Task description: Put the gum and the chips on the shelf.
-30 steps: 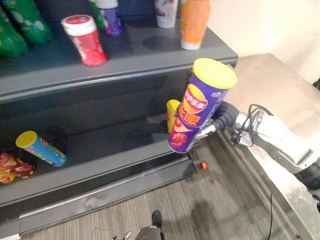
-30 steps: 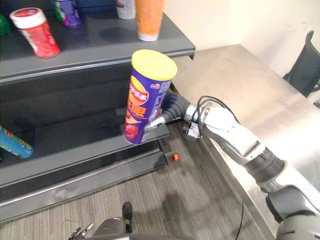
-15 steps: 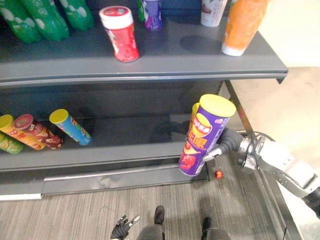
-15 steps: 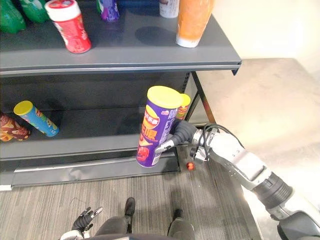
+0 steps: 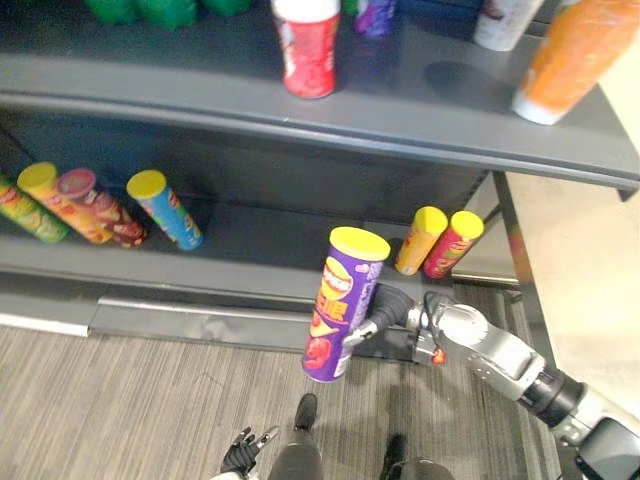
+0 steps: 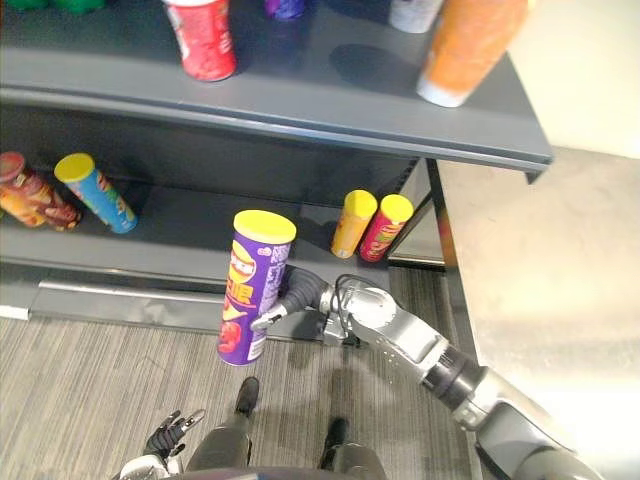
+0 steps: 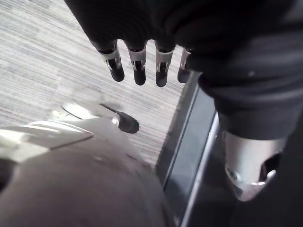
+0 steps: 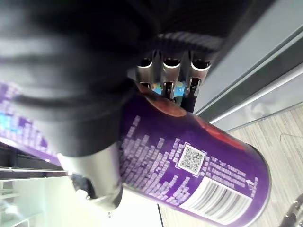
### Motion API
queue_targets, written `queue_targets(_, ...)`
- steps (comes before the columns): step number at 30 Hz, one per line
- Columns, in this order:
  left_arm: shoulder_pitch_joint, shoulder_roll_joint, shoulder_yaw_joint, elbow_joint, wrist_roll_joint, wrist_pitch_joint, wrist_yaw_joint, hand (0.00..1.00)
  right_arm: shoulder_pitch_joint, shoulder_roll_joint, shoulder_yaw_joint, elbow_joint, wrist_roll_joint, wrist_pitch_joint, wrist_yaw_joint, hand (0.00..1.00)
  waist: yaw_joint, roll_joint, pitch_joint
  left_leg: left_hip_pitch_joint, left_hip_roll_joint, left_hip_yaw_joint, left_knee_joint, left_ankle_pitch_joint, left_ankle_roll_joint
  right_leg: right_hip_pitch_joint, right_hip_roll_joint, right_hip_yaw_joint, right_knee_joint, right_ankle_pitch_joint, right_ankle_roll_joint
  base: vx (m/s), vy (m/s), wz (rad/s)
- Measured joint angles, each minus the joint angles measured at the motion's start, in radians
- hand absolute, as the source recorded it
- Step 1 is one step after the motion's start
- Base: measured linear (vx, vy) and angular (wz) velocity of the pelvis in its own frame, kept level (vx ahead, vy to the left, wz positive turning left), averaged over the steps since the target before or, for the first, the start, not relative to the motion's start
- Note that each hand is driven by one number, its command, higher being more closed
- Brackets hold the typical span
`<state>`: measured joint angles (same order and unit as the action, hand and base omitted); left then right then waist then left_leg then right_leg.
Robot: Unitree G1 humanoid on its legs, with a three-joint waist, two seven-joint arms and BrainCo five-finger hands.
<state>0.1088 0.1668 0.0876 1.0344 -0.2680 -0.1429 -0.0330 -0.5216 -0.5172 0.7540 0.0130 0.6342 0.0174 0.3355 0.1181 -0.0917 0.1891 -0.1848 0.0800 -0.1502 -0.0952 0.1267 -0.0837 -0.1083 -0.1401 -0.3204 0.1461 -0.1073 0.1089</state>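
Nearest me, the left hand (image 7: 138,64) is hanging low over the grey floor (image 5: 150,400), fingers straight and loose, holding nothing. Beyond it, the right hand (image 5: 385,308) is reaching in from the right and grasping the chips (image 5: 340,305), a purple can with a yellow lid, its fingers curled round the can's middle. The can is standing nearly upright in the air, leaning slightly, just in front of the lower shelf (image 5: 260,260) and not resting on it. Behind it, a yellow can (image 5: 420,240) and a red can (image 5: 452,243) are standing side by side on that shelf, with a blue can (image 5: 165,208) standing well to the left. Farthest off, a red jar (image 5: 308,45) and an orange bottle (image 5: 570,55) are standing on the upper shelf (image 5: 200,90).
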Motion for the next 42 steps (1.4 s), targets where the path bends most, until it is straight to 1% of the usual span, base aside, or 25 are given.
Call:
queue_targets(2, -0.010, 0.000, 0.008, -0.004, -0.004, 0.000, 0.019, 0.00, -0.074, 0.086, -0.004, 0.116, -0.039, -0.003, -0.036, 1.00, 0.026, -0.011, 0.016, -0.037, 0.004, -0.022, 0.000, 0.014, -0.005, -0.034, 0.005, -0.014, 0.016, -0.002, -0.003, -0.07, -0.015, 0.22)
queue_targets(3, -0.011, -0.001, 0.008, -0.006, -0.007, 0.000, 0.024, 0.00, -0.095, 0.106, -0.005, 0.154, -0.053, -0.003, -0.052, 1.00, 0.027, -0.011, 0.021, -0.043, 0.004, -0.030, 0.000, 0.018, -0.006, -0.036, 0.006, -0.022, 0.016, -0.002, -0.004, -0.05, -0.025, 0.27)
queue_targets(5, -0.019, -0.006, 0.007, -0.021, -0.035, 0.000, 0.031, 0.00, -0.171, 0.167, -0.046, 0.271, -0.094, -0.004, -0.097, 1.00, 0.054, -0.017, 0.054, -0.059, 0.004, -0.051, 0.000, 0.027, -0.007, -0.048, 0.005, -0.039, 0.033, -0.007, -0.011, -0.03, -0.024, 0.26)
queue_targets(6, -0.023, -0.006, 0.006, -0.021, -0.037, 0.000, 0.031, 0.00, -0.192, 0.177, -0.061, 0.294, -0.116, -0.005, -0.111, 1.00, 0.060, -0.017, 0.063, -0.063, 0.004, -0.056, 0.000, 0.029, -0.007, -0.048, 0.005, -0.045, 0.034, -0.008, -0.012, -0.02, -0.021, 0.24)
queue_targets(8, -0.026, -0.007, -0.005, -0.043, -0.042, 0.000, 0.036, 0.00, -0.258, 0.207, -0.120, 0.379, -0.187, -0.010, -0.157, 1.00, 0.084, -0.022, 0.079, -0.089, 0.003, -0.070, 0.000, 0.036, -0.010, -0.072, 0.004, -0.057, 0.049, -0.012, -0.018, 0.00, -0.020, 0.20)
queue_targets(10, -0.026, -0.007, -0.013, -0.061, -0.042, -0.001, 0.038, 0.00, -0.304, 0.227, -0.160, 0.434, -0.230, -0.011, -0.186, 1.00, 0.085, -0.020, 0.100, -0.098, 0.000, -0.084, 0.000, 0.048, -0.010, -0.080, 0.001, -0.062, 0.064, -0.016, -0.020, 0.02, -0.025, 0.20)
queue_targets(11, -0.027, -0.006, -0.024, -0.080, -0.043, -0.001, 0.039, 0.00, -0.346, 0.249, -0.199, 0.490, -0.280, -0.014, -0.220, 1.00, 0.094, -0.019, 0.122, -0.102, 0.000, -0.092, 0.000, 0.051, -0.012, -0.083, 0.000, -0.067, 0.072, -0.021, -0.022, 0.02, -0.034, 0.20)
queue_targets(12, -0.029, -0.006, -0.033, -0.093, -0.044, -0.001, 0.042, 0.00, -0.367, 0.261, -0.242, 0.530, -0.311, -0.022, -0.241, 1.00, 0.104, -0.017, 0.128, -0.117, 0.000, -0.100, 0.000, 0.052, -0.014, -0.099, 0.000, -0.071, 0.080, -0.025, -0.023, 0.01, -0.038, 0.15)
queue_targets(13, -0.031, -0.005, -0.040, -0.098, -0.044, -0.002, 0.045, 0.00, -0.378, 0.265, -0.258, 0.550, -0.324, -0.027, -0.255, 1.00, 0.107, -0.015, 0.131, -0.124, -0.001, -0.106, 0.000, 0.057, -0.018, -0.105, -0.001, -0.075, 0.085, -0.028, -0.024, 0.01, -0.034, 0.13)
queue_targets(14, -0.033, -0.004, -0.046, -0.100, -0.044, -0.002, 0.049, 0.00, -0.387, 0.268, -0.273, 0.565, -0.332, -0.029, -0.268, 1.00, 0.109, -0.012, 0.134, -0.130, -0.001, -0.110, 0.000, 0.061, -0.021, -0.110, -0.002, -0.080, 0.089, -0.030, -0.024, 0.02, -0.038, 0.18)
queue_targets(16, -0.039, -0.006, -0.060, -0.126, -0.045, -0.004, 0.060, 0.00, -0.446, 0.286, -0.357, 0.632, -0.363, -0.032, -0.322, 1.00, 0.126, -0.004, 0.173, -0.138, 0.000, -0.121, 0.000, 0.067, -0.026, -0.121, -0.002, -0.085, 0.108, -0.040, -0.027, 0.01, -0.039, 0.14)
queue_targets(17, -0.048, -0.005, -0.072, -0.130, -0.046, -0.009, 0.064, 0.00, -0.460, 0.288, -0.396, 0.636, -0.382, -0.036, -0.357, 1.00, 0.134, -0.001, 0.183, -0.149, 0.001, -0.130, 0.000, 0.069, -0.030, -0.134, -0.002, -0.087, 0.121, -0.046, -0.030, 0.00, -0.052, 0.17)
queue_targets(18, -0.054, -0.002, -0.085, -0.130, -0.049, -0.010, 0.068, 0.00, -0.469, 0.296, -0.435, 0.637, -0.422, -0.047, -0.400, 1.00, 0.135, 0.006, 0.191, -0.161, 0.001, -0.139, 0.001, 0.073, -0.034, -0.144, -0.002, -0.092, 0.131, -0.053, -0.033, 0.00, -0.061, 0.18)
queue_targets(19, -0.057, -0.003, -0.090, -0.130, -0.063, -0.010, 0.070, 0.00, -0.471, 0.303, -0.459, 0.637, -0.437, -0.051, -0.418, 1.00, 0.136, 0.009, 0.196, -0.165, 0.001, -0.141, 0.001, 0.074, -0.035, -0.150, -0.003, -0.092, 0.138, -0.056, -0.034, 0.01, -0.051, 0.16)
queue_targets(21, -0.068, -0.006, -0.107, -0.136, -0.081, -0.010, 0.079, 0.00, -0.477, 0.342, -0.556, 0.637, -0.504, -0.056, -0.501, 1.00, 0.146, 0.023, 0.215, -0.172, 0.002, -0.149, 0.000, 0.076, -0.038, -0.162, -0.004, -0.095, 0.154, -0.066, -0.036, 0.00, -0.056, 0.06)
queue_targets(22, -0.069, -0.005, -0.114, -0.139, -0.081, -0.013, 0.085, 0.00, -0.479, 0.350, -0.573, 0.637, -0.525, -0.063, -0.528, 1.00, 0.147, 0.027, 0.217, -0.179, 0.002, -0.154, 0.000, 0.077, -0.040, -0.169, -0.004, -0.096, 0.158, -0.068, -0.036, 0.00, -0.063, 0.11)
queue_targets(23, -0.075, -0.006, -0.124, -0.141, -0.081, -0.020, 0.096, 0.00, -0.480, 0.366, -0.614, 0.636, -0.565, -0.079, -0.578, 1.00, 0.147, 0.039, 0.225, -0.192, 0.002, -0.163, 0.001, 0.080, -0.042, -0.181, -0.004, -0.103, 0.167, -0.072, -0.038, -0.01, -0.042, 0.12)
queue_targets(24, -0.078, -0.007, -0.128, -0.143, -0.081, -0.022, 0.101, 0.00, -0.480, 0.373, -0.637, 0.635, -0.585, -0.083, -0.601, 1.00, 0.147, 0.045, 0.228, -0.199, 0.003, -0.165, 0.001, 0.082, -0.043, -0.188, -0.005, -0.106, 0.173, -0.075, -0.039, -0.01, -0.054, 0.14)
queue_targets(26, -0.092, -0.006, -0.150, -0.156, -0.081, -0.023, 0.115, 0.00, -0.478, 0.400, -0.694, 0.629, -0.647, -0.085, -0.679, 1.00, 0.157, 0.063, 0.239, -0.221, 0.006, -0.169, 0.001, 0.087, -0.049, -0.217, -0.005, -0.108, 0.191, -0.081, -0.043, -0.01, -0.057, 0.02)
queue_targets(28, -0.107, -0.007, -0.162, -0.157, -0.081, -0.025, 0.125, 0.00, -0.473, 0.422, -0.709, 0.624, -0.701, -0.085, -0.722, 1.00, 0.159, 0.077, 0.247, -0.236, 0.009, -0.170, 0.001, 0.089, -0.052, -0.239, -0.005, -0.107, 0.206, -0.086, -0.046, -0.01, -0.073, -0.03)
queue_targets(30, -0.119, -0.011, -0.162, -0.165, -0.081, -0.035, 0.136, 0.00, -0.456, 0.440, -0.704, 0.604, -0.747, -0.085, -0.744, 1.00, 0.158, 0.084, 0.252, -0.253, 0.010, -0.171, 0.001, 0.092, -0.055, -0.262, -0.008, -0.106, 0.223, -0.094, -0.048, 0.00, -0.081, 0.00)
queue_targets(32, -0.144, -0.015, -0.167, -0.169, -0.081, -0.052, 0.145, 0.00, -0.414, 0.454, -0.691, 0.577, -0.819, -0.085, -0.767, 1.00, 0.157, 0.087, 0.253, -0.269, 0.008, -0.175, 0.001, 0.094, -0.058, -0.290, -0.016, -0.106, 0.254, -0.110, -0.050, 0.03, -0.093, 0.04)
queue_targets(37, -0.186, -0.020, -0.202, -0.181, -0.081, -0.072, 0.149, 0.00, -0.386, 0.456, -0.633, 0.579, -0.914, -0.081, -0.771, 1.00, 0.152, 0.101, 0.261, -0.287, 0.006, -0.184, 0.001, 0.099, -0.065, -0.326, -0.019, -0.089, 0.291, -0.129, -0.055, 0.01, -0.082, 0.01)
queue_targets(38, -0.194, -0.028, -0.202, -0.181, -0.081, -0.074, 0.152, 0.00, -0.386, 0.457, -0.622, 0.584, -0.932, -0.081, -0.771, 1.00, 0.145, 0.107, 0.265, -0.288, 0.007, -0.185, 0.001, 0.100, -0.066, -0.327, -0.019, -0.089, 0.293, -0.131, -0.055, 0.00, -0.068, 0.01)
queue_targets(42, -0.205, -0.046, -0.219, -0.200, -0.082, -0.091, 0.164, 0.00, -0.386, 0.456, -0.581, 0.588, -1.004, -0.078, -0.780, 1.00, 0.133, 0.113, 0.268, -0.304, 0.006, -0.185, 0.001, 0.100, -0.066, -0.348, -0.019, -0.085, 0.300, -0.131, -0.056, 0.00, -0.054, -0.02)
